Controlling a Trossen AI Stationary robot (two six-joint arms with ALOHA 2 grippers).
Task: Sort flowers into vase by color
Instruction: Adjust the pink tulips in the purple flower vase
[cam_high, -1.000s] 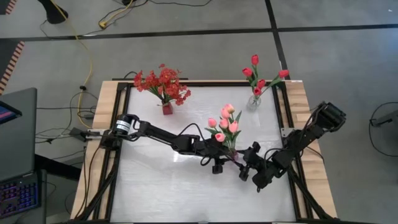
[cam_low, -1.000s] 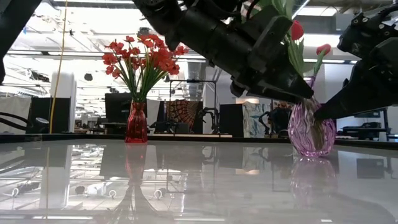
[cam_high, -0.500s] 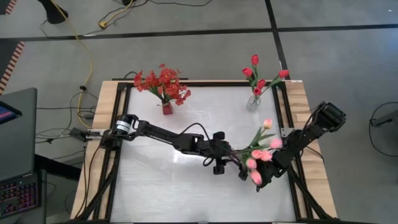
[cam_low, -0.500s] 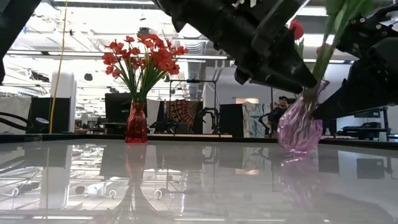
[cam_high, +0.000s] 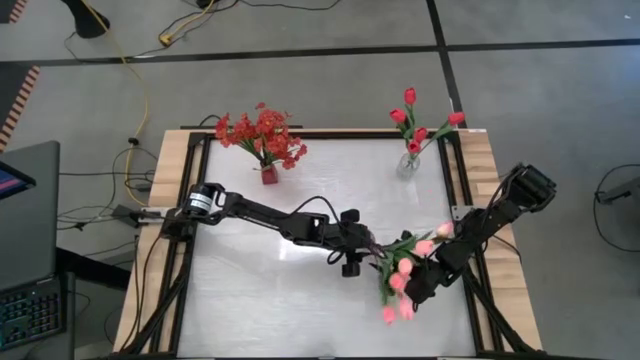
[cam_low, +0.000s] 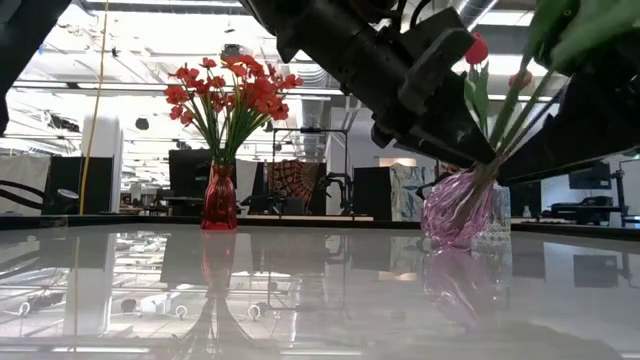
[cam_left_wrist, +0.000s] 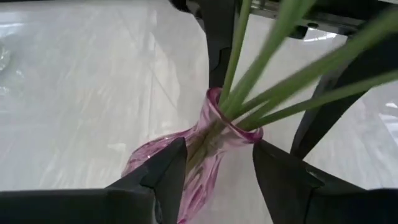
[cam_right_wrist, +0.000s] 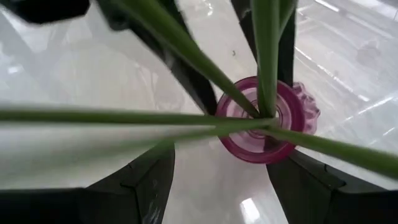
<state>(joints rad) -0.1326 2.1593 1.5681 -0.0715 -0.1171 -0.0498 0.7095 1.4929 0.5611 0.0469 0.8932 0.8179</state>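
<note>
Spanning the middle of the picture from above, the white table (cam_high: 260, 300) carries both dark arms, which meet near its right front part. The left gripper (cam_left_wrist: 214, 165) reaches in from the left side, and its two fingers (cam_left_wrist: 165, 177) stand spread on either side of the pink glass vase (cam_left_wrist: 199, 162), close to the glass at its narrow neck; whether they touch it I cannot tell. The right gripper (cam_right_wrist: 217, 180) comes in from the right edge with its fingers wide apart, the vase's round mouth sitting between them and just ahead, apart from both pads. The vase leans over hard in the low view, its base toward the left arm and its stems slanting up to the right. The pink tulips (cam_high: 405, 280) in it fan out over the right arm, their heads pointing toward the front of the table. At the back left stands the red vase (cam_low: 219, 200) with bushy red sprays (cam_high: 260, 133), upright. At the back right, a clear vase (cam_high: 408, 165) holds red tulips (cam_high: 415, 120), well apart from both grippers.
</note>
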